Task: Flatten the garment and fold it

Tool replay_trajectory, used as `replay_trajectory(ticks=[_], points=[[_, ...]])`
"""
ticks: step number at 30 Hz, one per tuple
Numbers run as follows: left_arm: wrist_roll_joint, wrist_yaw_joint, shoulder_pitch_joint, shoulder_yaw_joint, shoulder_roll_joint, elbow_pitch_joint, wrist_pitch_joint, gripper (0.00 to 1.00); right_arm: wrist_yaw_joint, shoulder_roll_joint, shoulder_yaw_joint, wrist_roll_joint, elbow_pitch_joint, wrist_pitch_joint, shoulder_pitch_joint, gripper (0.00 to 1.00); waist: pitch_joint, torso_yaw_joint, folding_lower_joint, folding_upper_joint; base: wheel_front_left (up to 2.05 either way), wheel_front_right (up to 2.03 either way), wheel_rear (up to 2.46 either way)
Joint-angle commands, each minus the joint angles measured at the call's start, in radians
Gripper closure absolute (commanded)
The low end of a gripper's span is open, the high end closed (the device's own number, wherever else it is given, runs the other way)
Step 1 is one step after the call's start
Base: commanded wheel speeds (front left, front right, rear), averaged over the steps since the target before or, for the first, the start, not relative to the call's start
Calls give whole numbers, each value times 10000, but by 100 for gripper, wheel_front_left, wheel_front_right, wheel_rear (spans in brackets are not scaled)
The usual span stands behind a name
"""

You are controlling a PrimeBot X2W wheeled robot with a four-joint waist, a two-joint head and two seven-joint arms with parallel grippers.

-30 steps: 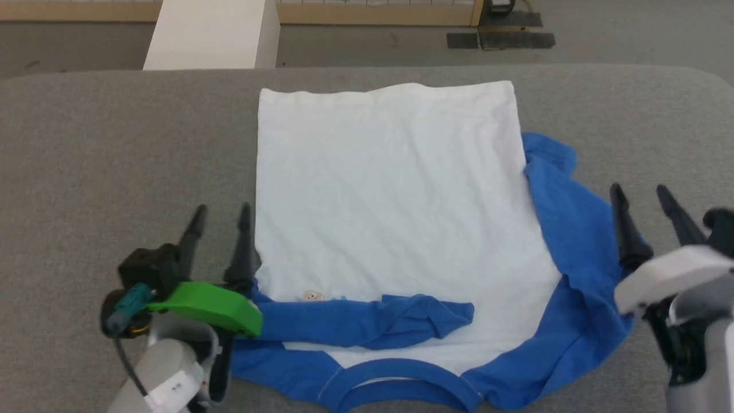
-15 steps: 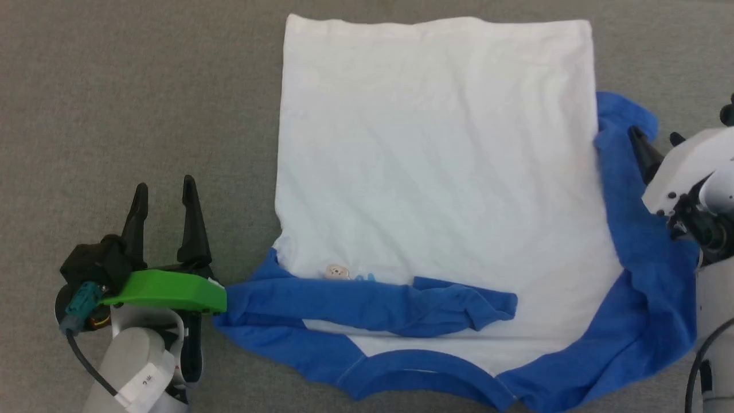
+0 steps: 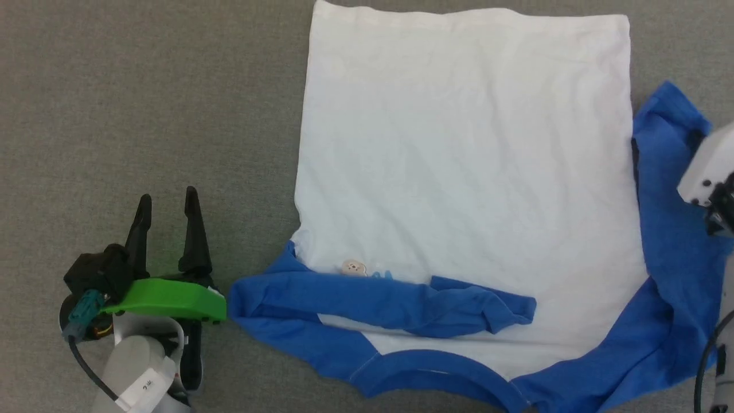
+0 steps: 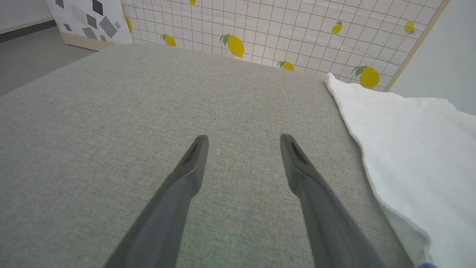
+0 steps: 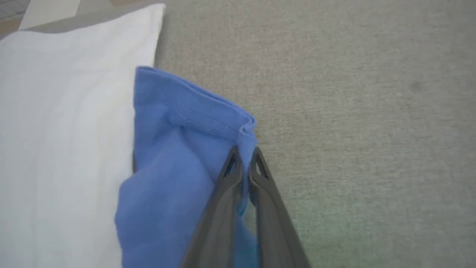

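Observation:
The garment (image 3: pixel 459 143) lies spread on the grey surface, its white body flat and its neck trim (image 3: pixel 436 373) nearest me. Its left blue sleeve (image 3: pixel 390 301) is folded across the chest, just below the small beige logo (image 3: pixel 354 268). The right blue sleeve (image 3: pixel 671 229) lies bunched beside the white body. My right gripper (image 5: pixel 244 154) is shut on the hemmed edge of that sleeve (image 5: pixel 178 149); its white wrist (image 3: pixel 705 166) sits over the sleeve at the right edge. My left gripper (image 3: pixel 167 201) is open above bare surface left of the shirt, empty (image 4: pixel 243 143), with the white cloth (image 4: pixel 409 149) to its right.
The grey padded surface (image 3: pixel 143 115) stretches wide to the left of the shirt and also right of the sleeve (image 5: pixel 353 111). A lemon-patterned panel (image 4: pixel 279 33) stands beyond its far edge.
The head camera has tilted down and closer. My right gripper has moved forward onto the right blue sleeve and shut on its edge. The left gripper has moved lower, still open.

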Motion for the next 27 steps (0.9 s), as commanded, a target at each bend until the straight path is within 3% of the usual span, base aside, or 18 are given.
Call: replay_trajectory(ticks=[1, 9, 15, 21, 27], points=[[106, -95, 194, 110, -57, 53, -46, 0, -15, -80, -246, -140, -249, -315, 324, 100, -558, -264, 0, 0, 0, 0, 0], [312, -304, 738, 339, -174, 274, -47, 0, -15, -754, -1696, -161, -1756, -1285, 1660, 100, -1633, -694, 0, 0, 0, 0, 0], [423, -391, 1050, 449, -196, 395, -47, 0, -15, -859, -2063, 569, -3410, -1178, 2774, 100, -2138, -963, 0, 0, 0, 0, 0], [457, -420, 1367, 505, -197, 416, -47, 0, -15, -269, -948, 1605, -6415, -313, 4202, 100, -2593, -1098, 0, 0, 0, 0, 0], [483, -439, 1559, 401, -178, 460, -47, 0, -15, 392, 1032, 2086, -9360, 639, 5309, 100, -2924, -1094, 0, 0, 0, 0, 0]])
